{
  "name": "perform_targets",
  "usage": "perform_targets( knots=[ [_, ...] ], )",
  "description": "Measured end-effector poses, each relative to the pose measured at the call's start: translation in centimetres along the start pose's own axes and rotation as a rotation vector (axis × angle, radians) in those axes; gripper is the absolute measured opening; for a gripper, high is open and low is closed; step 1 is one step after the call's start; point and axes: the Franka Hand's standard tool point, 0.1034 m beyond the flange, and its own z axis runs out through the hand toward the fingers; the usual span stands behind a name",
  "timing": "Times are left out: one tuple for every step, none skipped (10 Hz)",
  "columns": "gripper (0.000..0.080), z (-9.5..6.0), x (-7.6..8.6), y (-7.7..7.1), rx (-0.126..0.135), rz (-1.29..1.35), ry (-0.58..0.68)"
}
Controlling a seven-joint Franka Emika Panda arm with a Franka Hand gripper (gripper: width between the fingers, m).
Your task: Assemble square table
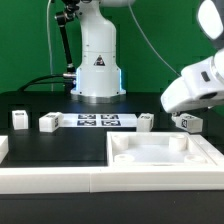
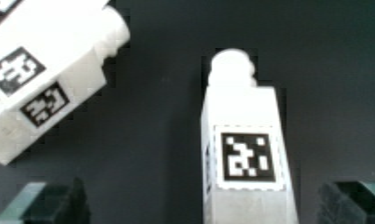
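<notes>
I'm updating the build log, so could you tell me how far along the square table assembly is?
Nothing looks joined yet: the table top lies with no legs on it. In hand, the open gripper straddles one leg post without gripping it. Left: grasping and fitting that post, then the other loose leg posts beside the marker board.

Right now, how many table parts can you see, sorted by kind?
Legs: 4
Top: 1
Total: 5
</notes>
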Motion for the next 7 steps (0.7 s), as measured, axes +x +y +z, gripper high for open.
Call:
perform_targets(
  knots=[
    [0.0649, 0.2, -0.2, -0.3, -0.001, -0.005, -0.075],
    [0.0649, 0.4, -0.1, -0.5, 0.000, -0.010, -0.151],
    [0.0649, 0.8, 0.1, -0.5, 0.002, -0.013, -0.207],
    [0.0649, 1.2, 0.6, -0.6, 0.004, -0.015, -0.233],
    [0.0649, 1.2, 1.1, -0.7, 0.006, -0.016, -0.216],
    [0.0649, 1.2, 1.2, -0.8, 0.006, -0.018, -0.209],
    [0.0649, 1.4, 1.5, -0.8, 0.007, -0.018, -0.201]
  ],
)
